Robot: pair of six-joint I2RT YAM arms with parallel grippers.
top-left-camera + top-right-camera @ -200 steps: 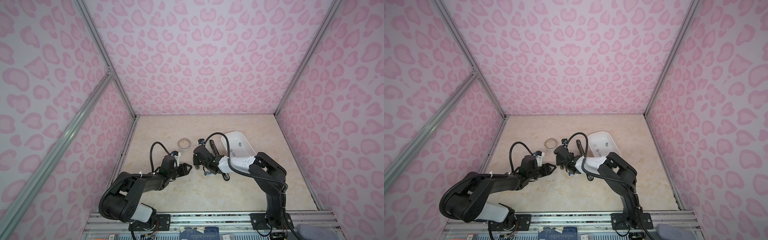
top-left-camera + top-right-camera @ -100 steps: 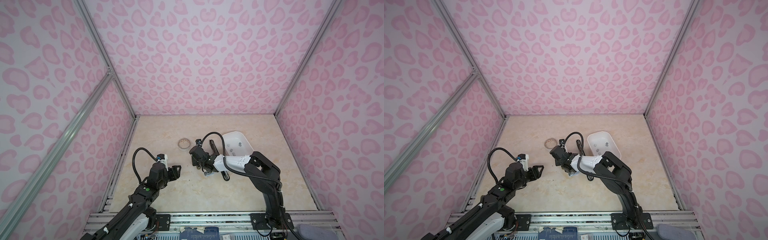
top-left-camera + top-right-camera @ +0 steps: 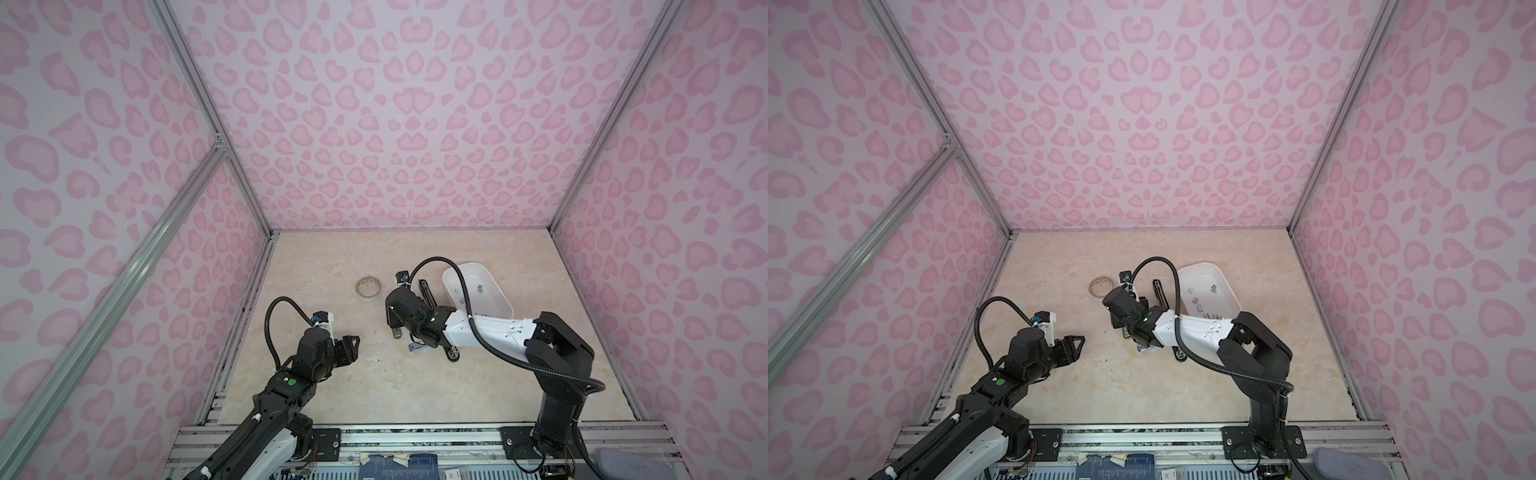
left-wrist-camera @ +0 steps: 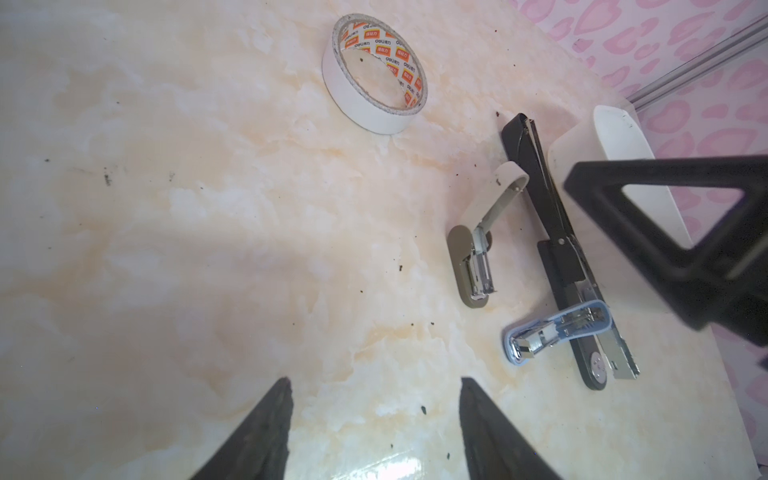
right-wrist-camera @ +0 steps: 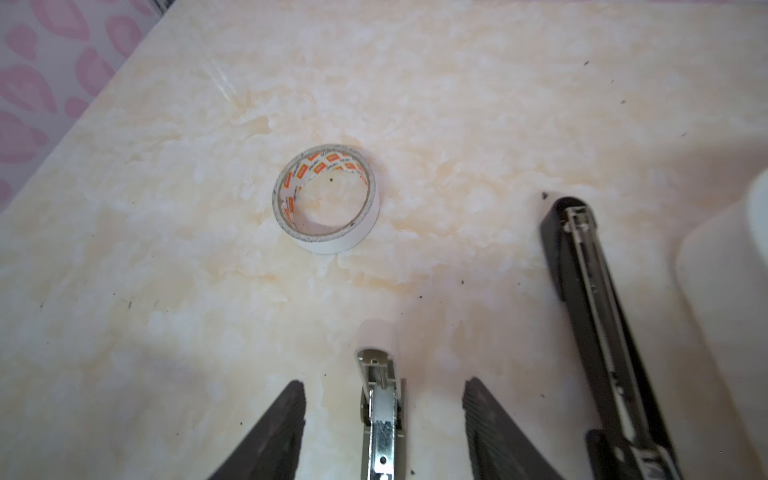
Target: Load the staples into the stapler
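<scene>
My right gripper (image 5: 383,384) has its jaws spread wide. The beige stapler (image 5: 381,419) lies in the gap between them, with bare table showing on either side of it, so neither finger (image 5: 274,432) touches it. In the left wrist view the beige stapler (image 4: 473,257) is open: its cover is tilted back off the base and the metal channel is exposed.

My left gripper (image 4: 374,386) is also spread, with nothing but tabletop (image 3: 374,395) between its tips.

I place everything else by the white tray (image 3: 1198,265). The staples (image 3: 1213,287) are inside it, a few small grey strips lying loose and apart on its floor; they show in both top views (image 3: 480,286).

The long black stapler (image 4: 552,232) lies just beside the tray's left wall, running alongside it and opened out flat. The beige stapler and my right gripper (image 3: 395,328) are one step further left of the tray, just beyond the black one. The blue stapler (image 4: 557,328) sits at the end of the black stapler nearest the robot bases. Whether it touches that end or lies over it, I cannot tell.

The tape roll (image 3: 368,286) lies flat on the table, left of the tray and past the staplers. My left gripper (image 3: 1073,347) hangs well to the left of the tray, closer to the robot bases and well apart from all three staplers.
</scene>
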